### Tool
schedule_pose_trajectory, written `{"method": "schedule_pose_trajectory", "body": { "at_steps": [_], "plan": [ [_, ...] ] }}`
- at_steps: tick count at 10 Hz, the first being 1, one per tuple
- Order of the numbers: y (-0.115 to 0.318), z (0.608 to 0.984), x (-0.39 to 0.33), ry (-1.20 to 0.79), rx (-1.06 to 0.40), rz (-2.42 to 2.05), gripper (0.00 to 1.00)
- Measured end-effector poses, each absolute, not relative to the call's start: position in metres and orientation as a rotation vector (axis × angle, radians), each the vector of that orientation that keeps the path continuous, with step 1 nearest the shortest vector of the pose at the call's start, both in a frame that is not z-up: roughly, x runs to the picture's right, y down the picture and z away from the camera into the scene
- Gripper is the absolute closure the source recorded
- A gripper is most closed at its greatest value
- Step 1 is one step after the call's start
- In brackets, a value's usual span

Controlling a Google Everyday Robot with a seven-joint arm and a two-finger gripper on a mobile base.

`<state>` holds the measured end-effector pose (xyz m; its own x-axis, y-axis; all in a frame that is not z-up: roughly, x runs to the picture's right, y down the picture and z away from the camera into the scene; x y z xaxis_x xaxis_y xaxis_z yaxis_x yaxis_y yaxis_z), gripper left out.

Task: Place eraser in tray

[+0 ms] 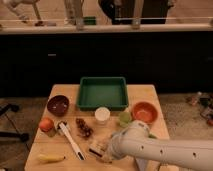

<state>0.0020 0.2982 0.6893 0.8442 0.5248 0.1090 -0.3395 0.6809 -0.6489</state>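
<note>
The green tray (102, 80) stands at the back middle of the wooden table, with nothing in it. The eraser (95, 152), a small tan block with a dark underside, is held up in my gripper near the table's front edge, just right of the brush's tip. My gripper (103, 148) is at the end of the white arm, which comes in from the lower right. It holds the eraser above the table and hides part of it.
A white cup (102, 114) stands in front of the tray, with a green object (124, 118) and an orange bowl (145, 111) to its right. A maroon bowl (58, 104), red apple (46, 124), white-handled brush (69, 139), banana (50, 158) and dark cluster (83, 127) lie at the left.
</note>
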Motion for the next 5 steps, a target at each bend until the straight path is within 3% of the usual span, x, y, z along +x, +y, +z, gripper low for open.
{"method": "schedule_pose_trajectory", "body": {
  "at_steps": [5],
  "plan": [
    [0.264,0.676,0.002,-0.337,-0.652,0.382,0.83]
  ]
}}
